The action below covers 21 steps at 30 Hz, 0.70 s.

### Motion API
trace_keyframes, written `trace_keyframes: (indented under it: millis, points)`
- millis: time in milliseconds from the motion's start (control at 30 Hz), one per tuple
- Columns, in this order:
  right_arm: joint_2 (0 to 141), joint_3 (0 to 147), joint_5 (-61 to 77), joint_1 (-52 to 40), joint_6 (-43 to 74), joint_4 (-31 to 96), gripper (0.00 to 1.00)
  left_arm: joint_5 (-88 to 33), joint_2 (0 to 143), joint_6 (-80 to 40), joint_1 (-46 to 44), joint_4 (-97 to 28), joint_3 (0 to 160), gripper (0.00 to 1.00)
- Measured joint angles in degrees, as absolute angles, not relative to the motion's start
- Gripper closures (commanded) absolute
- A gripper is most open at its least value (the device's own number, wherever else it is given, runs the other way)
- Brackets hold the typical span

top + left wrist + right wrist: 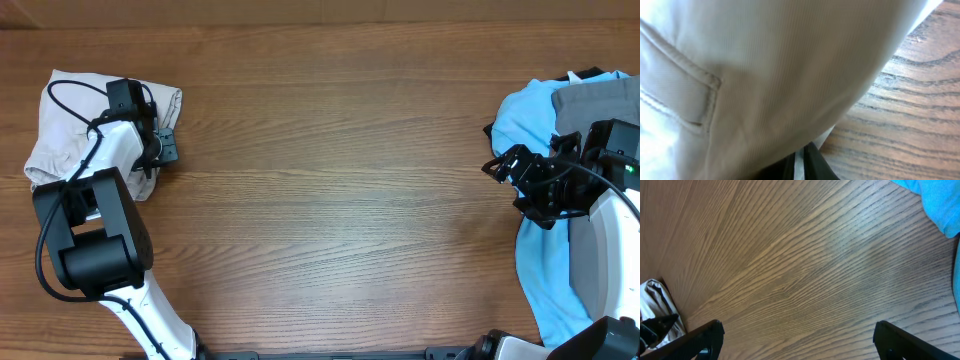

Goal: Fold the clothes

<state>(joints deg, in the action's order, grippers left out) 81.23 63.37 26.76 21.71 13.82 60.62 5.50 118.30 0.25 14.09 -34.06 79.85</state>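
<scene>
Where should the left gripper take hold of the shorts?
Grip the shorts at their free edge facing the middle of the table, coming in low from the bare-wood side. They lie folded, with a broad, fairly smooth panel on top, and the left wrist view shows that edge loose above the table. The left gripper sits beside it.

The wooden table (340,170) carries more than 2 garments: the beige shorts (57,150) folded near the left edge and a light blue T-shirt (525,115) stacked with black and grey garments at the right edge.
</scene>
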Motion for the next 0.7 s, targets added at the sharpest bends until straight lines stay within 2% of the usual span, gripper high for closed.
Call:
trace_keyframes:
  millis: [167, 300, 367, 433, 500, 567, 600, 700]
  points:
    - [81.23, 63.37, 26.74, 21.71, 13.80, 60.58, 0.00, 3.73, 115.66, -0.47, 14.11, -38.63, 83.88, 0.74]
    - [81.23, 63.37, 26.76, 21.71, 13.85, 60.62, 0.00, 2.15, 106.04, -3.07, 13.52, -39.94, 85.34, 0.71]
    - [81.23, 63.37, 26.76, 21.71, 13.85, 60.60, 0.00, 1.67, 99.09, -4.12, 12.64, -41.12, 86.50, 0.67]
    - [81.23, 63.37, 26.74, 21.71, 13.82, 60.62, 0.00, 1.30, 93.49, -4.58, 11.57, -42.83, 87.20, 0.54]
    - [81.23, 63.37, 26.74, 21.71, 13.82, 60.60, 0.00, 1.06, 88.20, -5.06, 10.39, -45.21, 87.61, 0.32]
    - [81.23, 63.37, 26.74, 21.71, 13.82, 60.60, 0.00, 0.64, 84.86, -5.80, 9.47, -46.89, 87.81, 0.15]
    - [81.23, 63.37, 26.76, 21.71, 13.85, 60.60, 0.00, 0.54, 83.81, -5.91, 9.28, -47.70, 87.85, 0.00]
    - [81.23, 63.37, 26.74, 21.71, 13.82, 60.62, 0.00, 0.43, 82.61, -6.24, 9.19, -50.83, 87.85, 0.00]
